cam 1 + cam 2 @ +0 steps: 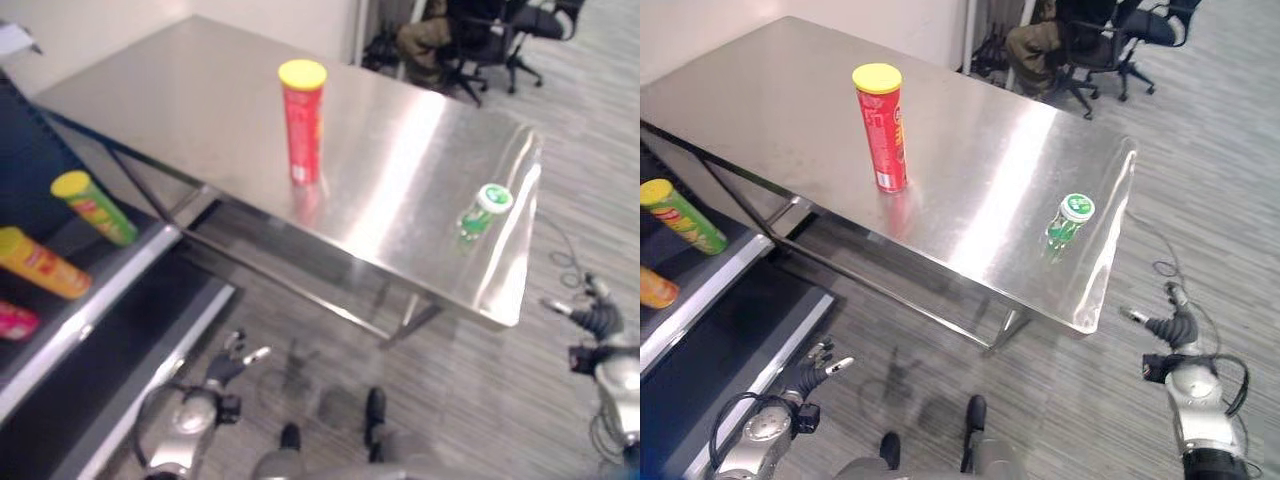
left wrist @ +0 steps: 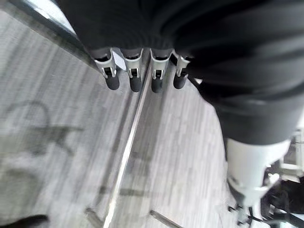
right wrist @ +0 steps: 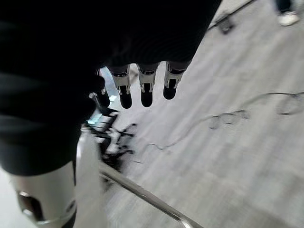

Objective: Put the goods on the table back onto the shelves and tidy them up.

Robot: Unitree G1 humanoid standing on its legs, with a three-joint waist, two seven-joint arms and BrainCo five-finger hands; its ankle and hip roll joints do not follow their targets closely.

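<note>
Grey wood-grain floor (image 1: 1060, 400) runs everywhere, and a steel table (image 1: 200, 100) gleams with a bright streak of light across its top. Pale wall (image 1: 280, 20) sits behind it, black office chairs (image 1: 500, 40) wait at the back, one with a seated person (image 1: 425, 40).

Pink pack (image 1: 15, 322) on shelf (image 1: 90, 300) cut by frame edge.

Black office chairs (image 1: 505, 40) on grey plank floor (image 1: 470, 390)
</note>
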